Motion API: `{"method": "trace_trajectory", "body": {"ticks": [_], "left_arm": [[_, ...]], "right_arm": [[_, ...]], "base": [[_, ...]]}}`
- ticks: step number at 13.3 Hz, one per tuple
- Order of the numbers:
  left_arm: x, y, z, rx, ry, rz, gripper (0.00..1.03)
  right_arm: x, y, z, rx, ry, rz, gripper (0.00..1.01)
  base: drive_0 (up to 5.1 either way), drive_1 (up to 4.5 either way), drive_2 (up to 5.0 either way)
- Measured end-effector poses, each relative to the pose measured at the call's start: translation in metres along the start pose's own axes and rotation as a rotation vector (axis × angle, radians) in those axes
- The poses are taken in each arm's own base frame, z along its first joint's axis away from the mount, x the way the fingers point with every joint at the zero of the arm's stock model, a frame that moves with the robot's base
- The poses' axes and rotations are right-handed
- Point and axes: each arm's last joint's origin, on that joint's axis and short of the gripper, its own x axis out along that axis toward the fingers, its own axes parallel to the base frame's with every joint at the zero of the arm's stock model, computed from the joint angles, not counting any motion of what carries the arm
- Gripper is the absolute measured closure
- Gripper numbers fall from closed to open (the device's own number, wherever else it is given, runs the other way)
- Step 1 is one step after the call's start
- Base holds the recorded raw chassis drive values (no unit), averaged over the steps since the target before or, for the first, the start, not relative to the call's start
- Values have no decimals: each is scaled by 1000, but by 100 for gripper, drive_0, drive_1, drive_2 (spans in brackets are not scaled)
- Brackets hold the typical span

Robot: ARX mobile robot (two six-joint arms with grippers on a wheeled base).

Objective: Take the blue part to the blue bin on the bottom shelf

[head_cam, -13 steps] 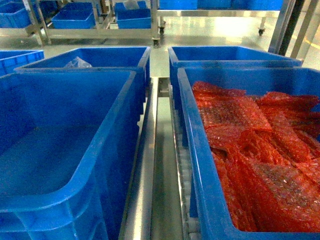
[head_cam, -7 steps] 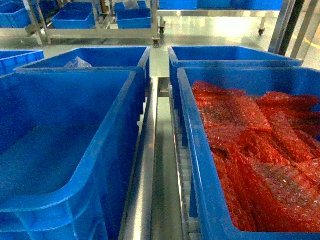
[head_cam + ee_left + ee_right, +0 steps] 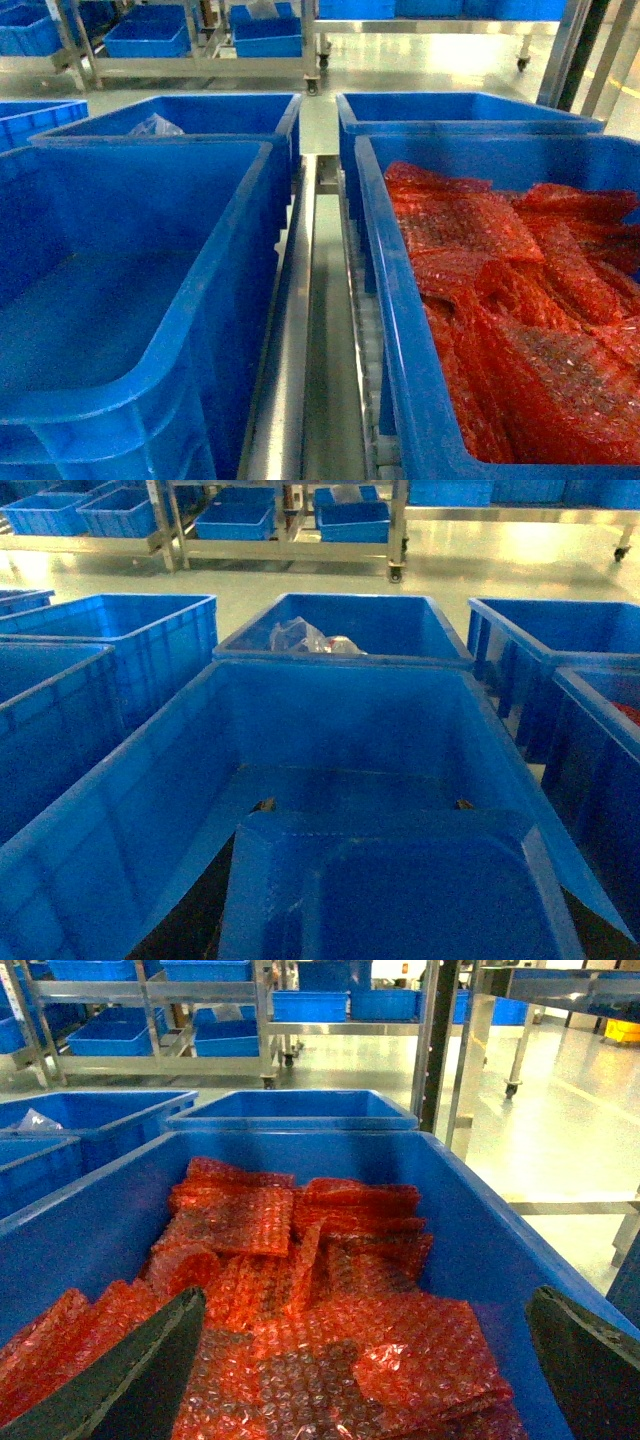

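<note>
The blue bin [image 3: 215, 290] is the large empty crate on the left, resting on the bottom shelf's steel roller rails [image 3: 300, 330]. In the left wrist view I look into the blue bin [image 3: 340, 720] from its near end. A blue piece with rounded corners, the blue part [image 3: 400, 890], fills the gap between my left gripper's [image 3: 363, 807] dark fingers. Only the two fingertips [image 3: 265, 805] peek past its far edge. My right gripper [image 3: 365, 1300] is open above the red bubble-wrap bags [image 3: 300, 1290] and holds nothing. Neither gripper shows in the head view.
The crate of red bubble-wrap bags [image 3: 385, 300] stands to the right of the rails. Behind the near crates are two more blue crates [image 3: 200, 110] [image 3: 460, 110]; the left one holds a clear plastic bag [image 3: 305, 638]. Steel racks with blue bins [image 3: 200, 40] line the far floor.
</note>
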Motion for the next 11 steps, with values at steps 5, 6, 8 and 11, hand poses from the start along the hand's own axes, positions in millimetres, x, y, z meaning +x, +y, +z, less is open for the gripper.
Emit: {"method": "trace_trajectory", "body": {"ticks": [5,6,8,11], "left_arm": [[0,0,0,0,0,0,60],[0,0,0,0,0,0,60],[8,-2,3,-5,-10,109,60],[50,-11,18,-67,-31,85,60]], "right_arm": [[0,0,0,0,0,0,3],[0,0,0,0,0,0,3],[0,0,0,0,0,0,3],[0,0,0,0,0,0,3]], "base": [[0,0,0],[0,0,0],[0,0,0],[0,0,0]]}}
